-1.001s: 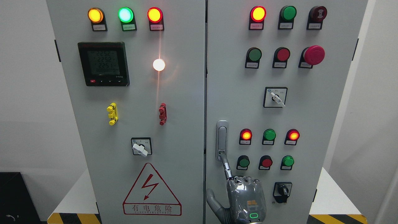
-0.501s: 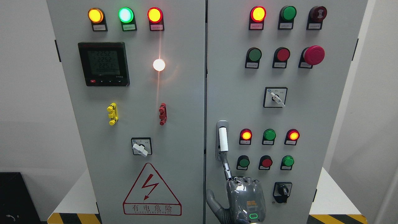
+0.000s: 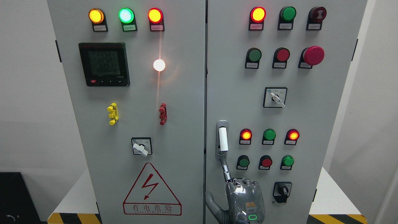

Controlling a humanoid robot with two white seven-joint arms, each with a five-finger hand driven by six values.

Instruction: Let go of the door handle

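Head view: a grey sheet-metal cabinet fills the frame, with a left door [image 3: 102,149] and a right door [image 3: 311,124] meeting at a dark vertical seam. Close around the door handle [image 3: 223,140] on the right door are two rows of round lamps, the nearest a lit red lamp [image 3: 246,135] just to its right and a dark green one [image 3: 244,162] below that. A black rotary switch [image 3: 282,189] sits lower right, and a red mushroom button [image 3: 313,55] higher up. On the left door are a black digital meter [image 3: 104,64], a bright white lamp [image 3: 159,65] and a red-edged triangular warning sign [image 3: 152,189].

The handle lies at the right door's left edge, at mid-height. It is a slim white bar in a rounded silver recess, its long axis vertical and upright.

The right hand [image 3: 244,199], glossy grey with a small green light on its back, rises from the bottom edge below the handle. Its jointed metal index finger [image 3: 226,170] stretches up-left, the tip touching the handle's lower end. The other fingers are clenched, grasping nothing, and the thumb juts left over the seam
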